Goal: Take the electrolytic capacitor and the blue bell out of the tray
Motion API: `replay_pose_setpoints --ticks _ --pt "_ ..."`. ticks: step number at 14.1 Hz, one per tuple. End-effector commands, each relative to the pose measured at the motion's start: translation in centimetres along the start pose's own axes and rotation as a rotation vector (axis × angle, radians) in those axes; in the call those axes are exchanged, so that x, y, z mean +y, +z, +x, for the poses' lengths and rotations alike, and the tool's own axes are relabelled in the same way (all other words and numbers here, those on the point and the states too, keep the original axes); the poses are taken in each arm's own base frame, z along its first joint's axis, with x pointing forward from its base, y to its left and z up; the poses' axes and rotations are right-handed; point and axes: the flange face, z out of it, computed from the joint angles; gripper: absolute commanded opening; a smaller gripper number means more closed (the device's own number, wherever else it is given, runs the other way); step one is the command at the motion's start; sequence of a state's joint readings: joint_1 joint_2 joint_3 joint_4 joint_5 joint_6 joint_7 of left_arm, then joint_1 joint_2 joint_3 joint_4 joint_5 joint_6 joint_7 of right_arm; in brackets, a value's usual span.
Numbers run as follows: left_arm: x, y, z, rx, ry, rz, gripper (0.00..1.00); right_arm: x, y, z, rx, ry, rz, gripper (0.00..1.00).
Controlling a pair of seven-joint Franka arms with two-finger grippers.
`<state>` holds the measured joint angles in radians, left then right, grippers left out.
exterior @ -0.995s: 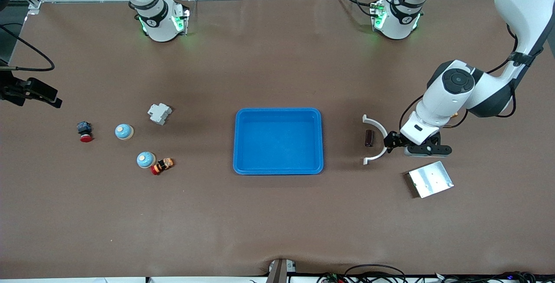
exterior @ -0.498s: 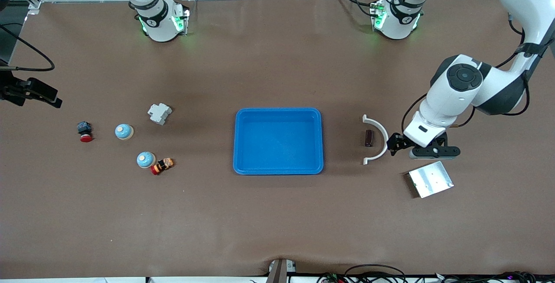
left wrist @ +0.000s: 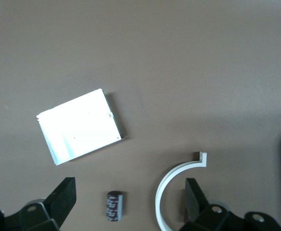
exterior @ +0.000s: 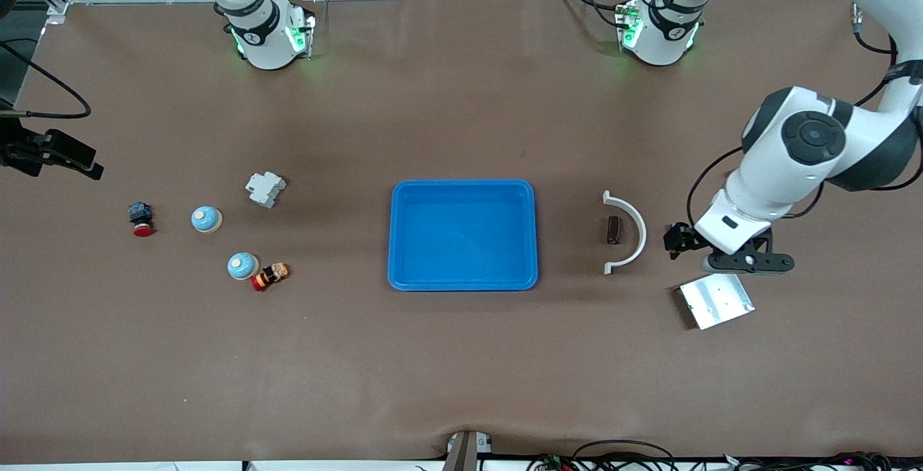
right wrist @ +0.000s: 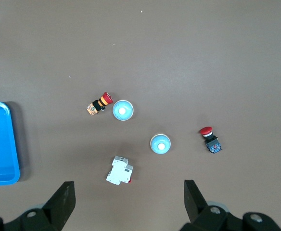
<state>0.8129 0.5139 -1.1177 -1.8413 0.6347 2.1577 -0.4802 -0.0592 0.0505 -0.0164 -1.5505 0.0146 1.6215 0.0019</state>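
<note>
Your main risk now is disturbing what already lies where it should: the tray (exterior: 393, 233) is empty, so by my reading nothing is left to lift out, and any trouble would come from the left gripper (exterior: 676, 239) coming back down. It hangs over an electrolytic capacitor between a white curved bracket (exterior: 629, 231) and a metal plate (exterior: 716, 300), with its jaws spread wide and nothing between them. If you bring it across toward the tray at that height, a finger should clear the bracket. Another electrolytic capacitor (exterior: 613, 229) lies on its side just inside the bracket's curve, so a knock to the bracket would likely reach it. It is a smooth cylinder and would probably roll, perhaps toward the tray. The plate lies close to the gripper too, nearer the front camera, and a careless descent could clip its edge. So stay high as you move sideways. Relative to the left gripper, this second capacitor sits on the table toward the tray, with the bracket's arc between the two, well below the fingers. Two blue bells (exterior: 206, 218) (exterior: 242, 265) stand on the table toward the right arm's end, well apart from the tray; I cannot tell which one the task means. The right arm waits with the right gripper (right wrist: 127, 187) high over those bells, jaws wide and holding nothing.
</note>
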Motion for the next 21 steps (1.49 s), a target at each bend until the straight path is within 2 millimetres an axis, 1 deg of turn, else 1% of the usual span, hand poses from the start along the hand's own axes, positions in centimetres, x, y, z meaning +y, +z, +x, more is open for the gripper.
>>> replay_pose_setpoints --ticks 1,3,4,7,9,10,11,12,13,14,15,16,17,18,20,21 --pt "-0.5 -2.8 0.8 -0.016 0.011 0.018 1.0 0.1 -0.4 -0.6 0.0 0.004 0.01 1.0" --pt "-0.7 -3.9 1.3 -0.02 -0.002 0.01 1.0 0.1 -0.4 -0.6 0.0 0.004 0.01 1.0" --pt "-0.5 -4.6 1.5 -0.021 -0.007 0.002 1.0 0.1 -0.4 -0.6 0.0 0.006 0.01 1.0" --pt "-0.9 -6.9 2.1 -0.039 -0.009 0.017 1.0 0.1 -0.4 -0.6 0.0 0.006 0.01 1.0" --pt "-0.9 -7.6 1.9 -0.066 0.032 0.033 1.0 0.2 -0.4 -0.6 0.0 0.007 0.01 1.0" --pt "-0.7 -8.5 1.9 -0.078 0.037 0.042 1.0 0.3 -0.4 -0.6 0.0 0.009 0.01 1.0" --pt "-1.0 -9.2 1.9 -0.097 0.033 0.048 1.0 0.4 -0.3 -0.7 -0.002 0.01 0.01 1.0" --pt "-0.7 -9.8 2.0 -0.106 0.032 0.05 1.0 0.4 -0.3 -0.7 -0.002 0.01 0.01 1.0" --pt "-0.1 -10.3 2.3 -0.118 0.038 0.05 1.0 0.4 -0.3 -0.7 -0.002 0.01 0.01 1.0" --pt "0.0 -10.3 3.0 -0.135 0.038 0.068 1.0 0.4 -0.3 -0.7 -0.002 0.01 0.01 1.0" --pt "0.8 -10.7 3.7 -0.155 0.039 0.079 1.0 0.4 -0.3 -0.7 -0.002 0.01 0.01 1.0" --pt "0.7 -11.8 4.5 -0.158 0.019 0.081 1.0 0.4 -0.4 -0.6 0.0 0.01 0.01 1.0" --pt "0.3 -12.6 4.7 -0.159 0.017 0.066 1.0 0.4 -0.3 -0.6 -0.002 0.01 0.01 1.0" --pt "0.0 -13.6 4.5 -0.16 0.028 0.047 1.0 0.4 -0.3 -0.6 0.0 0.01 0.01 1.0" --pt "-1.4 -15.5 4.1 -0.153 0.053 0.033 1.0 0.4 -0.3 -0.6 0.0 0.01 0.01 1.0" --pt "-2.2 -16.4 3.8 -0.153 0.064 -0.013 1.0 0.4 -0.3 -0.6 -0.002 0.009 0.01 1.0"
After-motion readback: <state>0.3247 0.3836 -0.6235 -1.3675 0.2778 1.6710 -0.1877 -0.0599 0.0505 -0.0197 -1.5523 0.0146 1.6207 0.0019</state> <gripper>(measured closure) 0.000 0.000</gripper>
